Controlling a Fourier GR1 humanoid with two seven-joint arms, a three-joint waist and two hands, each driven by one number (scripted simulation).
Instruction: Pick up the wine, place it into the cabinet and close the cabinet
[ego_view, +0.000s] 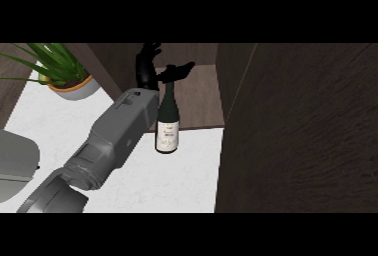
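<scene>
Carefully, I am reaching for the dark green glass wine bottle (168, 125) by its neck with my black hand (156, 70), fingers still open. Beyond my hand, the dark wooden cabinet shelf (198, 100) is waiting; rightward, I am minding the open door (303, 130).

White counter (170, 185) bears a potted plant (63, 75) at its back-left corner.

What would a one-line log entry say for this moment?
left hand: open, at neck of dark glass wine bottle | bottle: at open dark wooden cabinet | cabinet door: open | right hand: unseen
</scene>
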